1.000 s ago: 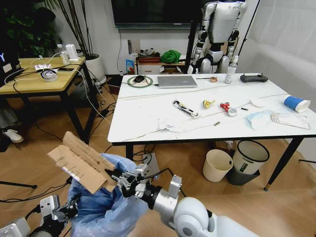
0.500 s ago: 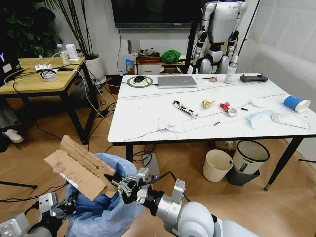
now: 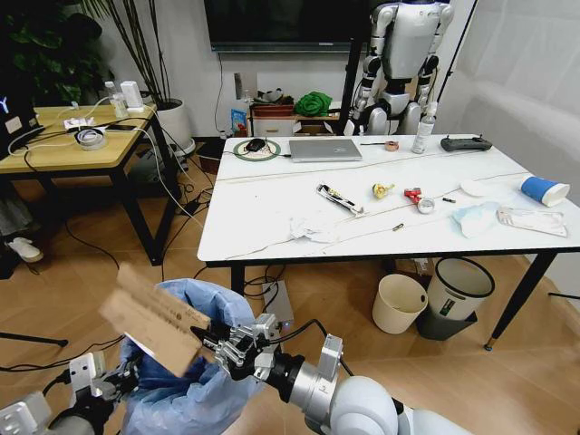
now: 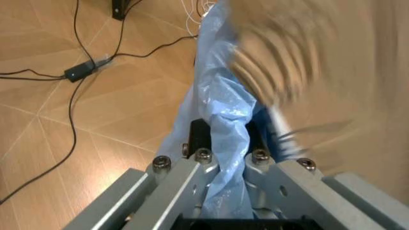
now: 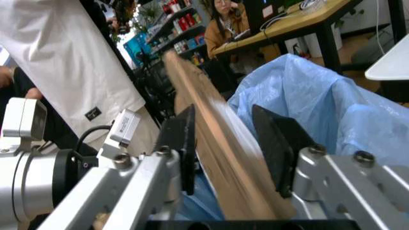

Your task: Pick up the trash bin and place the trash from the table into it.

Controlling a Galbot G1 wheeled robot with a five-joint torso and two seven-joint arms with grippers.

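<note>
A torn brown cardboard piece (image 3: 154, 317) tilts over the trash bin (image 3: 195, 385), a light-blue bag held low over the floor. It shows smeared between my right gripper's (image 3: 215, 343) spread fingers (image 5: 185, 143), sliding toward the bag (image 5: 319, 105). My left gripper (image 3: 125, 376) is shut on the bag's crinkled rim (image 4: 221, 124). The cardboard (image 4: 288, 57) hangs blurred above that rim. On the table (image 3: 272, 195) lie crumpled white paper (image 3: 313, 228), a wrapper (image 3: 340, 198), a light-blue mask (image 3: 473, 219) and a blue cup (image 3: 544, 190).
A cream bin (image 3: 399, 302) and a white bin with a black rim (image 3: 458, 292) stand under the table's right end. A wooden table (image 3: 72, 149) with cables stands at the left. A laptop (image 3: 324, 149) lies at the table's back, with a humanoid robot (image 3: 403, 63) behind it.
The cardboard has sunk and tipped toward the bag's mouth and now shows blurred. My right gripper has moved slightly. The left gripper still holds the bag.
</note>
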